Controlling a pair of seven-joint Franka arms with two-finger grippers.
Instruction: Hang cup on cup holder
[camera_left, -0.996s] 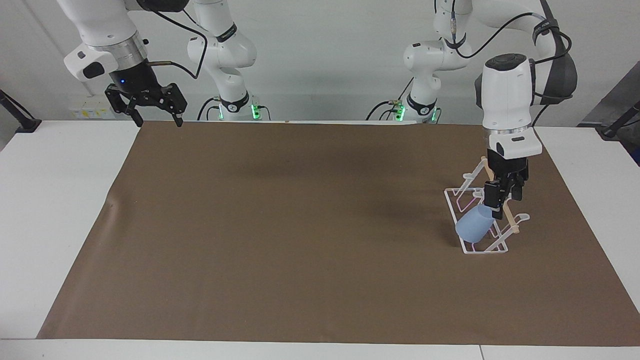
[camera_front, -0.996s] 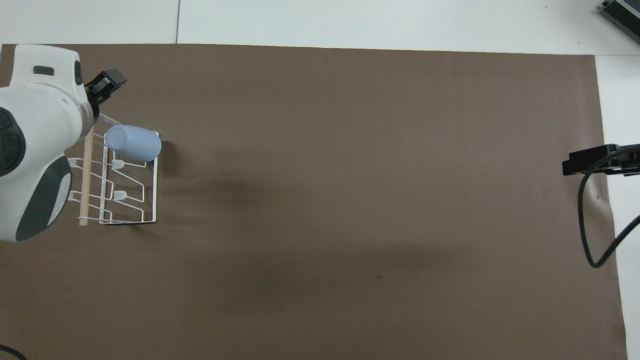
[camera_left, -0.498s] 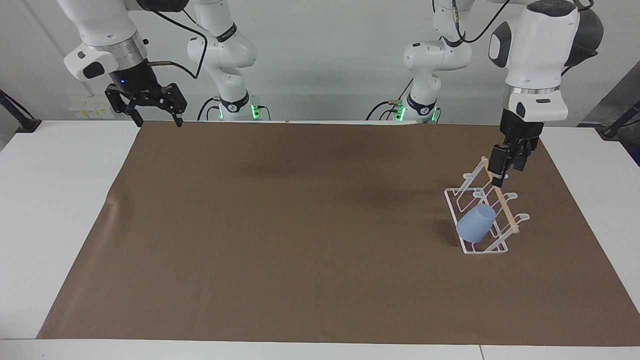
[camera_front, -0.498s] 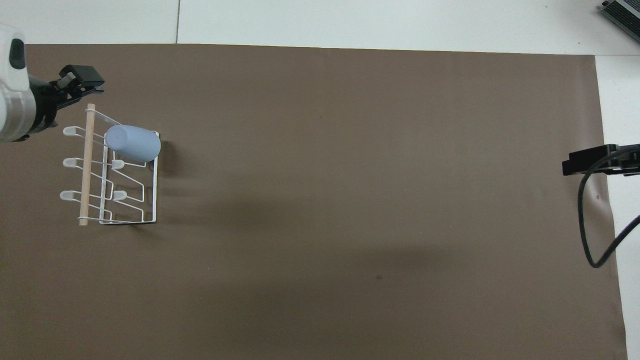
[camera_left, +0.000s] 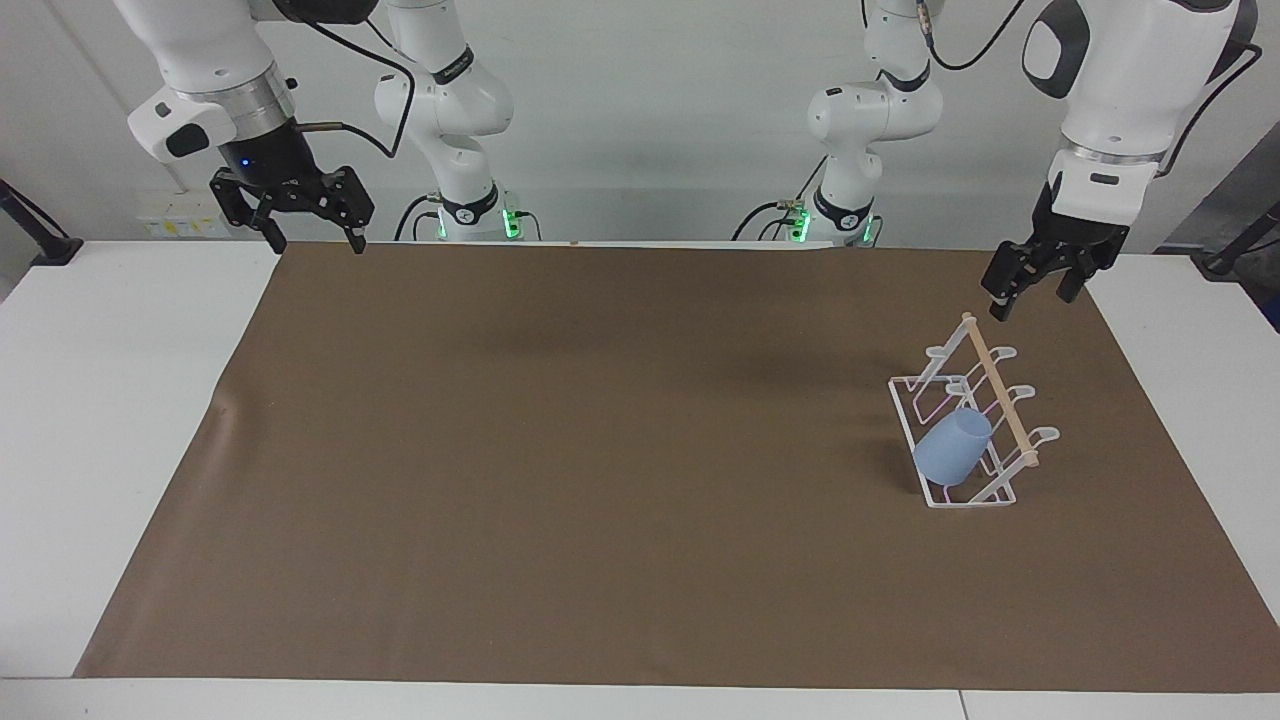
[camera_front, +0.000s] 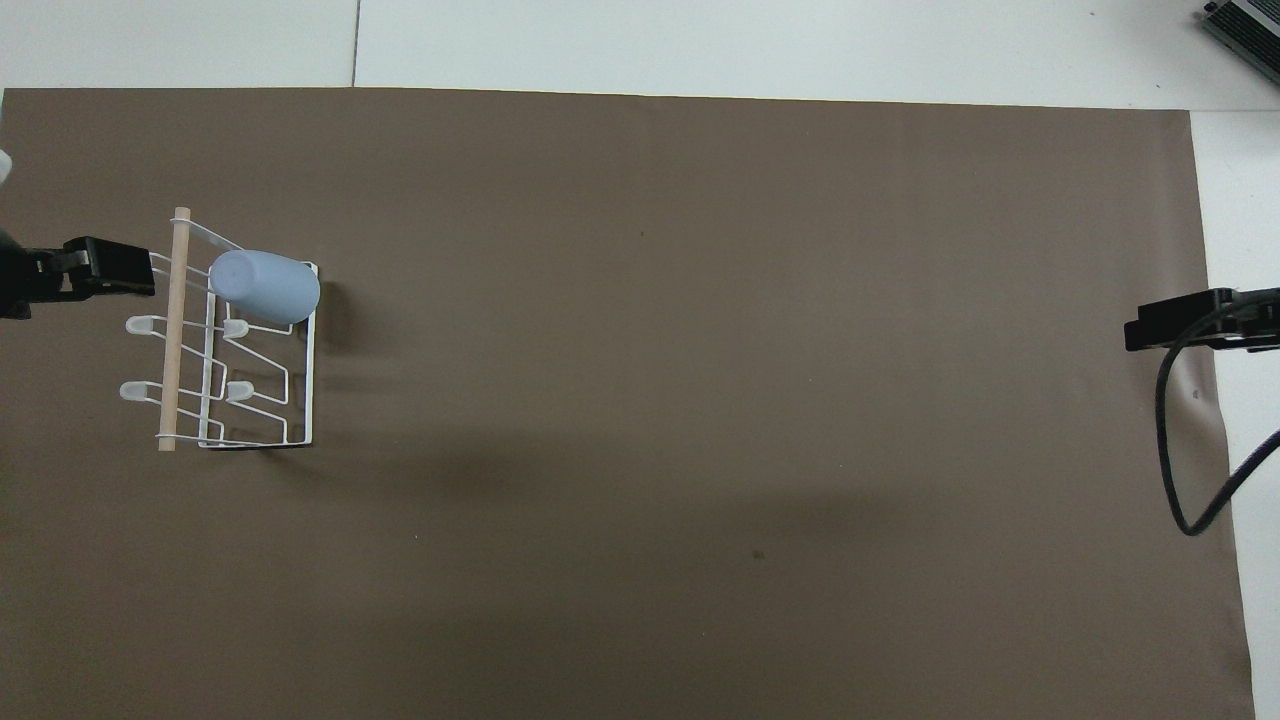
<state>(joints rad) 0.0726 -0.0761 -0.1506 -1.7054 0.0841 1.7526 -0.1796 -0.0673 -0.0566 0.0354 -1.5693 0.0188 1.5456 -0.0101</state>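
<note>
Above the brown mat, at the left arm's end of the bench (camera_left: 120, 420), the left gripper (camera_left: 1030, 283) is raised in the air with its fingers spread apart, and nothing is held or touched by it. Just below it, the cup holder (camera_left: 975, 425) is seen standing on the brown mat (camera_left: 600, 470), its wooden dowel (camera_left: 1000, 390) along the top. The cup (camera_left: 952, 448) is hung tilted on a prong at the rack's end farther from the robots. The right gripper (camera_left: 310, 235) is held idle and spread wide, empty, over the mat's edge at the right arm's end. No writing can be read anywhere.
</note>
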